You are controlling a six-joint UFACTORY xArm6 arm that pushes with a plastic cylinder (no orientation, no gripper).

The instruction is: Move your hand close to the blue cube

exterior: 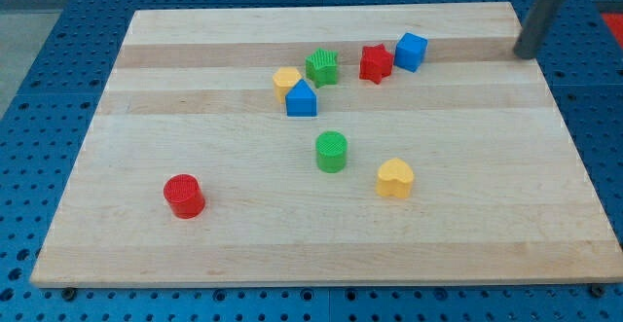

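Far left and near, a red cylinder (pixel 183 196) sits alone on the wooden board (pixel 117 244). Moving right: yellow block (pixel 285 81) touching a blue house-shaped block (pixel 302 99), green star (pixel 322 66) just behind, green cylinder (pixel 332 152) and yellow heart (pixel 395 179) nearer. Red star (pixel 376 63) sits beside the blue cube (pixel 411 52), far side. My tip (pixel 527 53) rests well right of that cube; no claw here, just a rod.
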